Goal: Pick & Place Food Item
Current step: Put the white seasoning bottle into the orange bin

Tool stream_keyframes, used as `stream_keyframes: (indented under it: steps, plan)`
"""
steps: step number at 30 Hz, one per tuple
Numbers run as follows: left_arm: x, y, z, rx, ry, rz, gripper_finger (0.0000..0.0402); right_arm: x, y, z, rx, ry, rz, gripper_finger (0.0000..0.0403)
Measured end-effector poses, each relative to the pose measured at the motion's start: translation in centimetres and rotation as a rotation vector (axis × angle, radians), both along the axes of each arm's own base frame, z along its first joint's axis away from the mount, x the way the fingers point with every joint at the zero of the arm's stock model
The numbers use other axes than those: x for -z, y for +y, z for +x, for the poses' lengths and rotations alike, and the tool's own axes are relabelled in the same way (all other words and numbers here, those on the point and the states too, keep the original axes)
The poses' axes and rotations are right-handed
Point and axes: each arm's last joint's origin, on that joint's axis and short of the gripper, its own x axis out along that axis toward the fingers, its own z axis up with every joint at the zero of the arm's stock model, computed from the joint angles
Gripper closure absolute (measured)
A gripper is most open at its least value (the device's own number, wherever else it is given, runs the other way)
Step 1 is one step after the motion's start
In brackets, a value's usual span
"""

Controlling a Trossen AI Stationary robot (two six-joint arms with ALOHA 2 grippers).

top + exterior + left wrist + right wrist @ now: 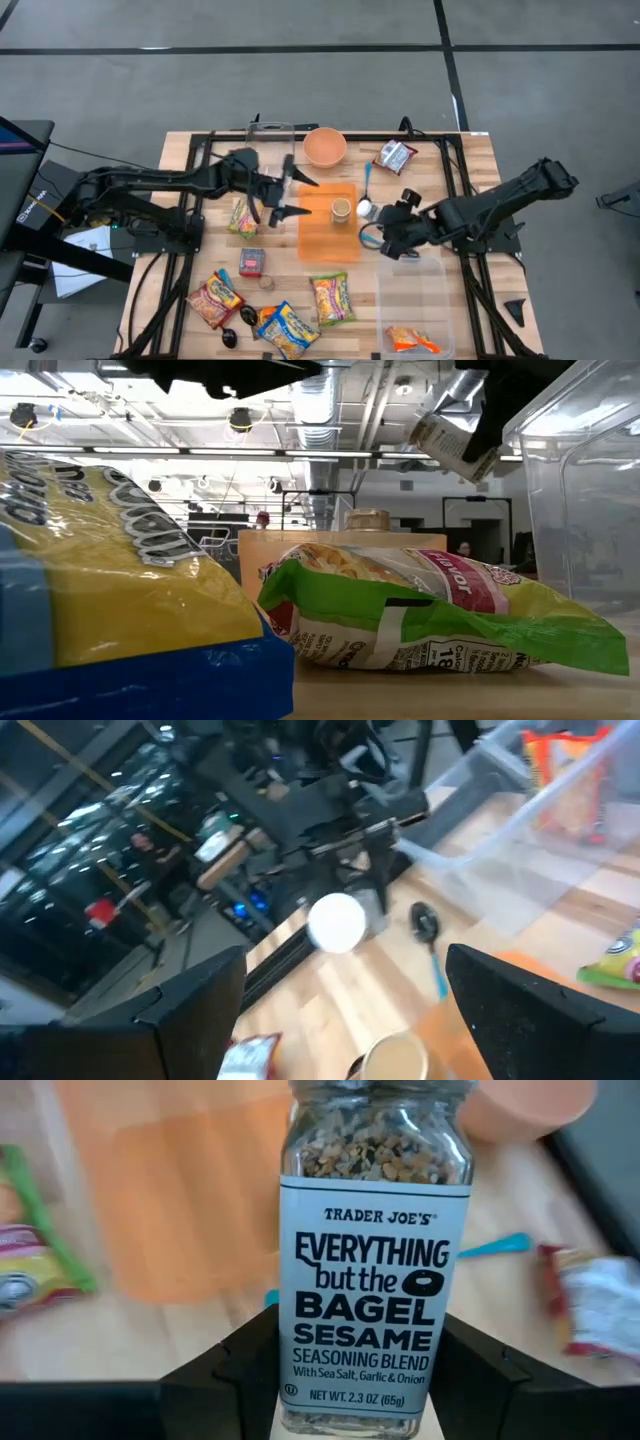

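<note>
**Glass seasoning jar held over the table by the right gripper**

Glass and white-labelled, the seasoning jar [365, 1250] sits clamped between the right gripper's [385, 240] two dark fingers; the right wrist view shows its label, "Everything but the Bagel Sesame Seasoning Blend", and the speckled mix inside. From above, the jar's white cap [366, 209] shows near the right edge of the orange cutting board [328, 237], beside a blue spoon [367, 181]. In the low view the jar [447, 440] hangs tilted, well above the tabletop, so it is lifted clear of the wooden table [470, 170].

A small tan cup [341, 209] stands on the cutting board. Behind the board sit an orange bowl [325, 146] and a silver and red snack packet [394, 156]. A clear plastic bin [414, 300] lies near the front of the table on the right arm's side, close under that arm's gripper, with an orange bag [411, 341] inside it.

The left gripper [283, 198] hovers at the left edge of the cutting board with its fingers spread wide and nothing between them; a clear container [270, 140] stands behind it.

Toward the front of the table lie several snack bags: a green-edged packet [331, 298], a blue and yellow bag [287, 330], a red and yellow bag [214, 299] and a small red box [252, 262]. Another yellow packet [243, 217] lies beside the left gripper.
</note>
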Motion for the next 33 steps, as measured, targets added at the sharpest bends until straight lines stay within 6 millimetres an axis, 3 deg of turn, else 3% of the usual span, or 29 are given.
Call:
stream_keyframes:
  steps: [7,11,22,33]
  plan:
    - [1.5,-0.6,5.1,0.014,0.071,0.009,0.0064,-1.4,1.9,1.6,-0.023,0.07,-0.169,0.0211]
    - [2.0,-1.0,6.9,0.026,0.077,0.016,0.0064,-1.6,2.8,2.0,-0.045,0.074,-0.188,0.0211]
    - [2.2,-2.9,7.6,0.123,0.032,0.006,0.0064,-1.1,3.3,3.1,-0.073,0.049,-0.223,0.0211]
    - [2.1,-2.8,7.6,0.122,0.022,0.006,0.0064,-1.6,2.6,4.5,-0.134,0.001,-0.251,0.0211]
